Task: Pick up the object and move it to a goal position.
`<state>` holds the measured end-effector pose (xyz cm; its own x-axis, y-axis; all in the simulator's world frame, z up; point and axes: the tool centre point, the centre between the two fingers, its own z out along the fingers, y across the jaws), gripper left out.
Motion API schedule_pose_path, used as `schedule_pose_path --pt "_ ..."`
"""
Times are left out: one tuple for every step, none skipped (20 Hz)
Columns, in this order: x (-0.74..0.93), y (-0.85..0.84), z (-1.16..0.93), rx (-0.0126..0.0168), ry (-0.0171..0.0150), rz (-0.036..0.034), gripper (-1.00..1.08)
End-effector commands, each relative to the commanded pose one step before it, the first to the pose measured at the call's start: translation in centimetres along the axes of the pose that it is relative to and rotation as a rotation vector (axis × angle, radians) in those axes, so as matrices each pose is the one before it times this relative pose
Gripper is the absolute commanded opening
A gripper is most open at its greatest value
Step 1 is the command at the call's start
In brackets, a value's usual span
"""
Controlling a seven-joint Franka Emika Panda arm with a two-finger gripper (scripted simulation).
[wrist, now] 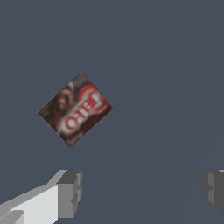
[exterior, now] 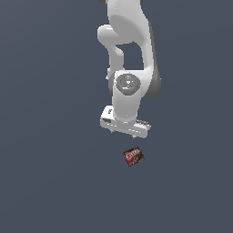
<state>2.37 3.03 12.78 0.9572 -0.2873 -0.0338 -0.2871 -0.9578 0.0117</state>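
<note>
Closest to the wrist camera, the pincer [wrist: 142, 192] is spread wide, two grey fingertips [wrist: 70, 193] set well apart with nothing between them. Bare dark surface shows through the gap.

Just beyond the fingertips lies the box [wrist: 74, 109], flat on the table [wrist: 166, 65]. Dark brown face, red panel, white lettering, turned at a slant to the finger line. It sits off to one side of the gap, nearer one fingertip than the other, not centred under the pincer. No contact with either finger.

From the exterior view, the box [exterior: 133, 156] rests below the arm's hand [exterior: 125, 123] in the picture, slightly toward the exterior view's right, clear of it. How high the hand hangs over the table I cannot tell from this angle.

Task progress, as judged: early. Nothing grasped, nothing lifted. Left to do: line the pincer up over the box, likely turn the wrist to match its slant, lower, close, lift, carry to the goal. No goal marker shows in either view, so where the goal is cannot be told.

Surroundings: plain dark table [exterior: 45, 182] all round, no other items visible. Farther back, the white arm [exterior: 129, 41] rises out of frame. Nothing stands in the way; the main concern appears to be offset and slant.
</note>
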Motion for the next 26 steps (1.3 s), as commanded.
schedule_pose_path --pt "0.459 -0.513 0.405 0.00197 0.00165 0.06594 1.00" --pt "0.162 -0.214 0.163 0.00075 0.00064 0.02575 1.00" --pt "0.154 -0.219 0.165 0.00073 0.00065 0.02572 1.00" --pt "0.146 -0.223 0.166 0.00072 0.00066 0.02568 1.00" --pt "0.137 -0.228 0.168 0.00071 0.00066 0.02563 1.00" --pt "0.129 -0.231 0.169 0.00070 0.00067 0.02560 1.00" --pt "0.120 -0.235 0.170 0.00070 0.00068 0.02556 1.00" --pt "0.112 -0.238 0.172 0.00069 0.00069 0.02552 1.00" --pt "0.103 -0.241 0.173 0.00069 0.00070 0.02548 1.00" --pt "0.094 -0.244 0.174 0.00069 0.00072 0.02544 1.00" --pt "0.085 -0.246 0.176 0.00069 0.00073 0.02540 1.00" --pt "0.076 -0.248 0.177 0.00069 0.00074 0.02536 1.00" --pt "0.067 -0.250 0.178 0.00069 0.00075 0.02531 1.00" --pt "0.058 -0.252 0.179 0.00069 0.00076 0.02527 1.00" --pt "0.048 -0.253 0.180 0.00070 0.00078 0.02522 1.00" --pt "0.039 -0.254 0.182 0.00071 0.00079 0.02518 1.00" --pt "0.030 -0.254 0.183 0.00072 0.00080 0.02514 1.00" --pt "0.020 -0.254 0.184 0.00073 0.00081 0.02509 1.00" --pt "0.011 -0.254 0.185 0.00074 0.00082 0.02504 1.00" --pt "0.002 -0.254 0.186 0.00075 0.00083 0.02500 1.00" --pt "-0.008 -0.253 0.187 0.00077 0.00084 0.02495 1.00" --pt "-0.017 -0.252 0.188 0.00078 0.00085 0.02490 1.00" --pt "-0.026 -0.248 0.186 0.00079 0.00084 0.02456 1.00" --pt "-0.034 -0.235 0.178 0.00077 0.00081 0.02335 1.00" --pt "-0.040 -0.221 0.170 0.00075 0.00077 0.02205 1.00" --pt "-0.044 -0.207 0.161 0.00072 0.00073 0.02075 1.00"
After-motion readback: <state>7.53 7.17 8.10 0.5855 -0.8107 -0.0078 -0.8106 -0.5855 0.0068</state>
